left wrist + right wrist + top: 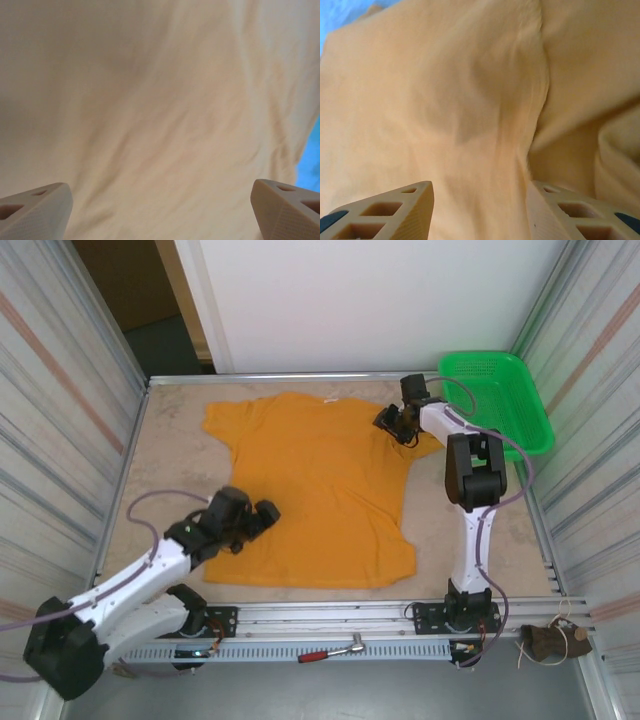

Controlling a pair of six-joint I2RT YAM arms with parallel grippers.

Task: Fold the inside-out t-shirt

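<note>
The inside-out t-shirt (320, 490) lies spread flat on the table, plain orange face up, collar toward the back. My left gripper (262, 515) sits over its lower left side, near the hem corner. In the left wrist view its fingers (37, 212) stand wide apart, open, with smooth cloth (160, 100) beneath them. My right gripper (392, 422) is at the shirt's right sleeve and shoulder. In the right wrist view that gripper (481, 187) is open about halfway, with a raised ridge of cloth (530, 110) running up from between its fingers.
A green plastic basket (495, 400) stands at the back right corner, close behind the right arm. A red-handled tool (330, 651) lies on the front rail. Corrugated walls close in both sides. Bare tabletop (170, 460) shows left of the shirt.
</note>
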